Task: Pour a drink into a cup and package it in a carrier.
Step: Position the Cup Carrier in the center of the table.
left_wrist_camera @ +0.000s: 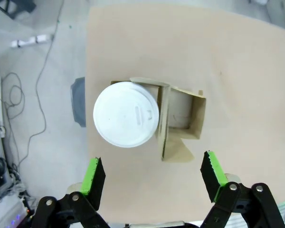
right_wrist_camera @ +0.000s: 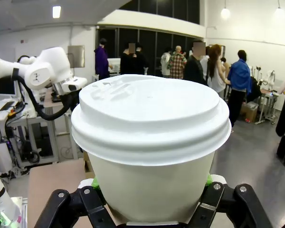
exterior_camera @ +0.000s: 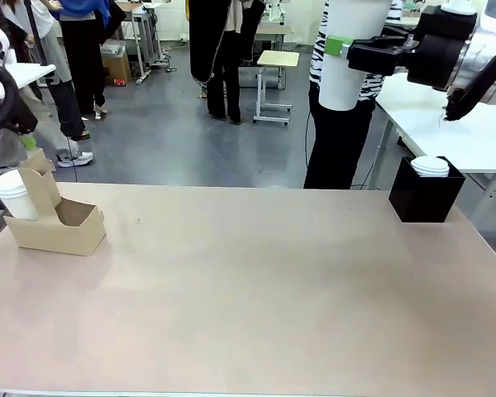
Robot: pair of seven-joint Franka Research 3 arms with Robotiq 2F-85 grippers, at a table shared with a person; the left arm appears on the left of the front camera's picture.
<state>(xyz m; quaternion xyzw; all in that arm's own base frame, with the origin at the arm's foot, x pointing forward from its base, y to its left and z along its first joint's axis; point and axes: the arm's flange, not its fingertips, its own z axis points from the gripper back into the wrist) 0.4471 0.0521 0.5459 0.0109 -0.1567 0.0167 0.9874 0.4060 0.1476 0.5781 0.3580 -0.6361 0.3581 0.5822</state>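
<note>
Packaging step: right gripper (exterior_camera: 345, 50) clamps the cup (right_wrist_camera: 149, 142), perhaps filled; next, into the free carrier (left_wrist_camera: 198, 116) slot under the open, empty left gripper (left_wrist_camera: 152, 173).

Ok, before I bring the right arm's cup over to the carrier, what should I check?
1. Grip: right gripper shut on the held cup: ok.
2. The lid seated on it, as far as it shows: ok.
3. The carrier has its free slot empty: ok.
4. The stowed cup in the other slot is lidded: ok.
5. Path: left gripper hangs open right above the carrier, likely in the way: not ok.
6. The drink inside the held cup: cannot tell.
</note>
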